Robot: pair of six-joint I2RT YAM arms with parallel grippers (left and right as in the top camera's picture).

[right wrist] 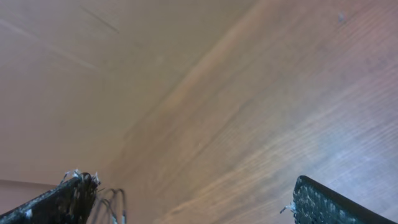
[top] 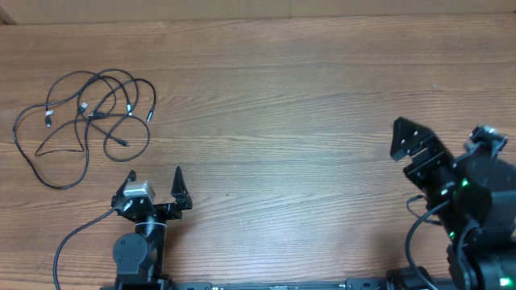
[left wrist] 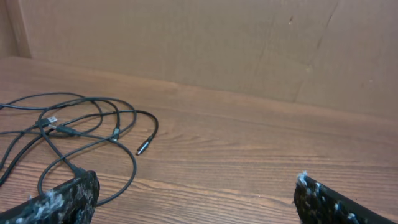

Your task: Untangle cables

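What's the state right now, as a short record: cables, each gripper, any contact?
cables: one loose tangle, far-left part of the table
left gripper: open, empty, just on the near side of the tangle
right gripper: open, empty, far right, well away from the cables
contact: none
untangling: not yet begun

The tabletop (top: 306, 121) is brown wood grain running left to right, and it fills nearly the whole overhead frame. At the upper left of that frame the cables (top: 90, 115) lie flat on it in one loose tangle: thin black cords crossing each other in several overlapping loops. One long loop trails out toward the lower left. Small plug ends show among the loops and at the tangle's right edge.
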